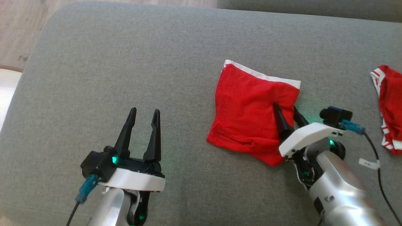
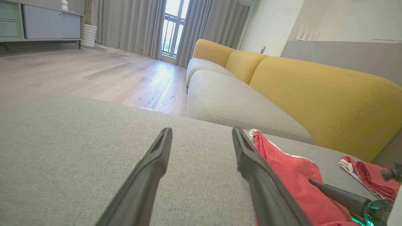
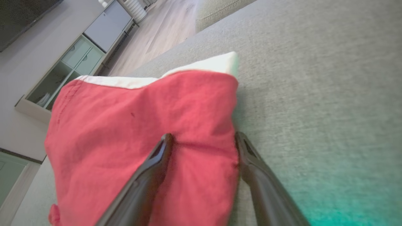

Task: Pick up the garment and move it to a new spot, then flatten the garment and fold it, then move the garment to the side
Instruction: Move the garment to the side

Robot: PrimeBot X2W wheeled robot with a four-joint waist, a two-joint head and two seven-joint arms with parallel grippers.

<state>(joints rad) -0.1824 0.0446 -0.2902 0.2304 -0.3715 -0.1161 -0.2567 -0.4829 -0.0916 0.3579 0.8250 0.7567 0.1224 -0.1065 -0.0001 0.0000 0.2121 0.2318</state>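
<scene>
Nearest, the left jaws are spread to their widest above the bare grey cushion [image 1: 125, 62], and nothing is held between their two dark fingers [image 1: 127, 131]. They are judged to be parked clear so that the working side is left free.

A little farther and to the right, the right jaws are likewise spread wide and nothing is gripped. One finger [image 1: 280, 121] is laid on red cloth, while the other is set just off the cloth's right edge, so that the edge is straddled. This placement is taken as the setting-up for a pinch on that edge, which the move to the side would call for.

The garment [image 1: 248, 106] lies flat on the cushion, right of middle. It is gathered into a compact, roughly square shape, with its white waistband [image 1: 263, 75] along the far edge. From this shape, the folding is judged to be done and only the shifting to remain.

Well apart at the far right, a second red garment [image 1: 391, 103] with white-striped trim lies crumpled. It is presumed to be waiting outside the working area.

Beyond the cushion, a wooden floor [image 2: 94, 72] and a yellow-backed sofa [image 2: 314, 91] are seen.

Counted: two sets of jaws, four fingers in all, two red garments, one of them folded, and one cushion carrying both.
</scene>
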